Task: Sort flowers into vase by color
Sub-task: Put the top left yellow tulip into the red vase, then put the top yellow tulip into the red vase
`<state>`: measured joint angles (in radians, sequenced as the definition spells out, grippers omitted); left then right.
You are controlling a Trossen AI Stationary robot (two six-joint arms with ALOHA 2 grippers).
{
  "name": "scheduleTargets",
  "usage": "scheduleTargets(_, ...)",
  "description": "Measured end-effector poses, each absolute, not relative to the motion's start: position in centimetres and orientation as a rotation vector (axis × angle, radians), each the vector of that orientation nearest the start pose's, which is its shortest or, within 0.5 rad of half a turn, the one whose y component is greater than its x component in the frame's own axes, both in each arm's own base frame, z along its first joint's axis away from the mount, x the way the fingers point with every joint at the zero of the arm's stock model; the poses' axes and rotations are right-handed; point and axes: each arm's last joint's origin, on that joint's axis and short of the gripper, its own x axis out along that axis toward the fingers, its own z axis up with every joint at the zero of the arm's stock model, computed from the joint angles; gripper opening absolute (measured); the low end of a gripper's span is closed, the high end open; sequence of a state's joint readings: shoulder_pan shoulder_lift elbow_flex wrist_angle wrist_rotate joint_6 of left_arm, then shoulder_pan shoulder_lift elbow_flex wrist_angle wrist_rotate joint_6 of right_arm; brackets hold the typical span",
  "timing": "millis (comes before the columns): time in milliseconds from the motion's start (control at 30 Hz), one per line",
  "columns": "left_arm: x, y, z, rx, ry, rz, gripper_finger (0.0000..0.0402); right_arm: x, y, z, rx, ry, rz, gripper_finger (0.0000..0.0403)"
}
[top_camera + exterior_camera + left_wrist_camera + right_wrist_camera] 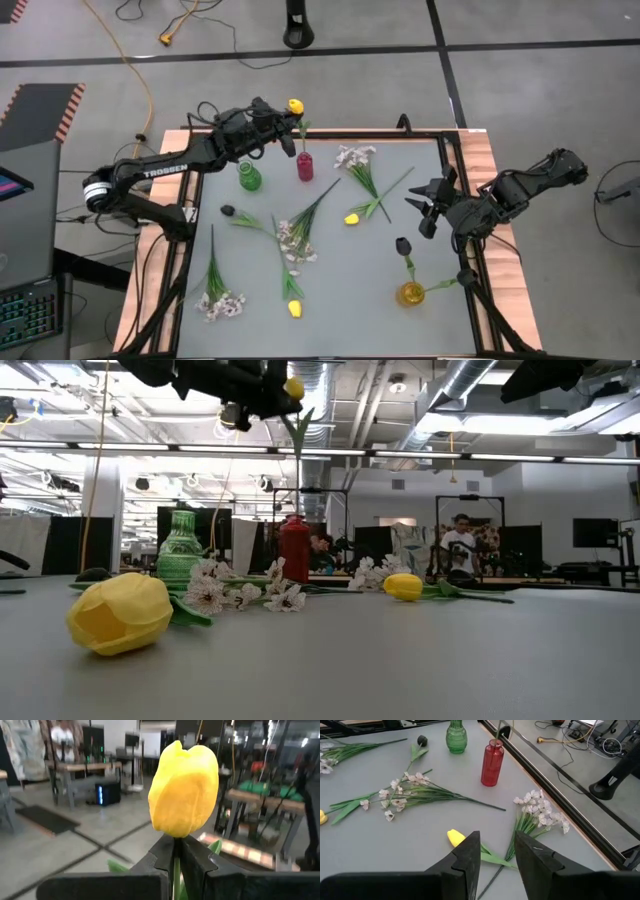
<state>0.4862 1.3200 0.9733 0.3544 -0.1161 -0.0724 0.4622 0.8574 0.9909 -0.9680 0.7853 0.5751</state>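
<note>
My left gripper is high over the table's far edge, shut on a yellow tulip. The green stem runs down from the fingers into the mouth of the red vase. A green vase stands to the left of the red one. At the near right a yellow vase holds a dark tulip. My right gripper hovers open at the table's right side with nothing between its fingers. Yellow tulips, white sprays and a dark tulip lie flat on the table. My left gripper pinches the tulip's stem just below the yellow head between its two fingers. The fingers come in about level from the table's left and lie across the stem. The tulip stands upright, its head above the fingers and its stem's lower end in the red vase's mouth.
More flowers lie across the table: a white spray at the far right, another at the near left and a yellow tulip at the near edge. A black frame rims the table. A person is in the room beyond.
</note>
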Motion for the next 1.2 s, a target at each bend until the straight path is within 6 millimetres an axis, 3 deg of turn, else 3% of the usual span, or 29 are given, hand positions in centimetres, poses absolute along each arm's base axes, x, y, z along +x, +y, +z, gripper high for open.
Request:
scheduleTargets(233, 26.5, 14.4, 31.9, -0.016, 0.139, 0.6, 0.0035, 13.6, 4.5, 33.0, 0.059, 0.56, -0.479, 0.0146)
scheduleTargets(567, 26.1, 14.1, 31.0, -0.023, 0.259, 0.595, 0.0156, 13.6, 4.5, 33.0, 0.062, 0.557, -0.479, 0.0146)
scheduleTargets(733, 25.1, 13.7, 30.9, 0.013, 0.354, 0.583, 0.0196, 13.7, 4.5, 33.1, 0.001, 0.558, -0.452, 0.0146)
scheduleTargets(967, 23.2, 12.3, 31.6, 0.043, 0.436, 0.557, 0.0199, 14.6, 4.3, 33.8, -0.057, 0.538, -0.368, 0.0146)
scheduleTargets(1200, 22.2, 10.4, 32.0, 0.042, 0.499, 0.495, 0.0188, 15.4, 1.9, 33.6, -0.068, 0.614, -0.349, 0.0146)
